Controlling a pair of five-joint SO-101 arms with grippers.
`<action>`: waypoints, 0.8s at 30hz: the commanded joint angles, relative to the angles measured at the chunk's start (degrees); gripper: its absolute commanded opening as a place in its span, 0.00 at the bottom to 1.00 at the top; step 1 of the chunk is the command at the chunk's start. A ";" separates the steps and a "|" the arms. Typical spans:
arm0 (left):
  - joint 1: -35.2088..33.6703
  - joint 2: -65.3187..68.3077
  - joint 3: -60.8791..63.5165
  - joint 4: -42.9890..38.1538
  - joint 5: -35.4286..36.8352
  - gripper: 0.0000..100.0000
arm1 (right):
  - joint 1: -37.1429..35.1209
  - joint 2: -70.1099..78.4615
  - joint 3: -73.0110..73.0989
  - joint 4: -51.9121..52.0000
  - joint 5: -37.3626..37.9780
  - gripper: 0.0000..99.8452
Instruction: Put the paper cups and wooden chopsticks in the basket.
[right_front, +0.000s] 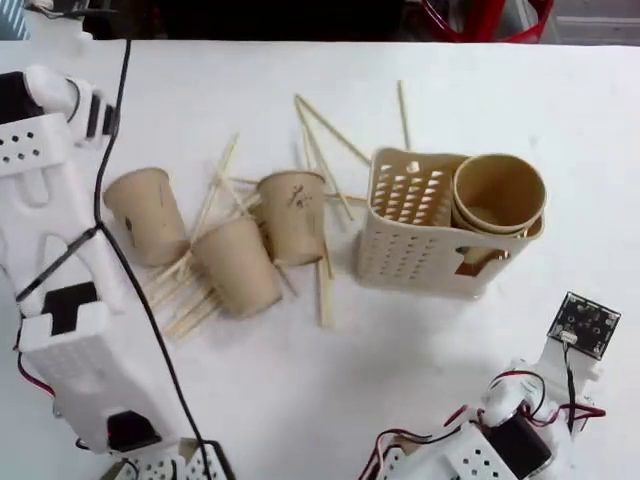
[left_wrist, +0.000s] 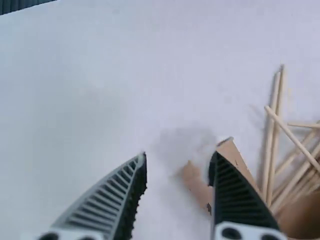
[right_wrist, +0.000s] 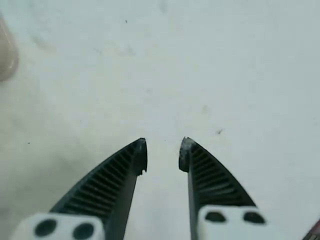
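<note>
Three brown paper cups sit left of centre among scattered wooden chopsticks. The cream slotted basket lies right of them, with stacked paper cups at its right end. My left gripper is open low over the table. A paper cup's rim sits just behind one of its fingers, and chopsticks lie beyond. My right gripper is open, with nothing between its fingers, over bare table.
The white left arm and its black cable run down the table's left side. The right arm sits at the front right corner, in front of the basket. A beige edge shows far off in the right wrist view.
</note>
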 joint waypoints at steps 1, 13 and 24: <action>-2.86 5.32 0.00 -6.42 -2.37 0.22 | -0.48 0.04 1.05 -1.10 0.79 0.12; -2.33 12.97 -0.53 -11.25 -2.02 0.22 | 0.22 0.04 4.04 0.04 4.48 0.12; -0.75 13.05 0.09 -4.57 -20.57 0.32 | 0.40 0.04 4.92 -0.13 4.48 0.12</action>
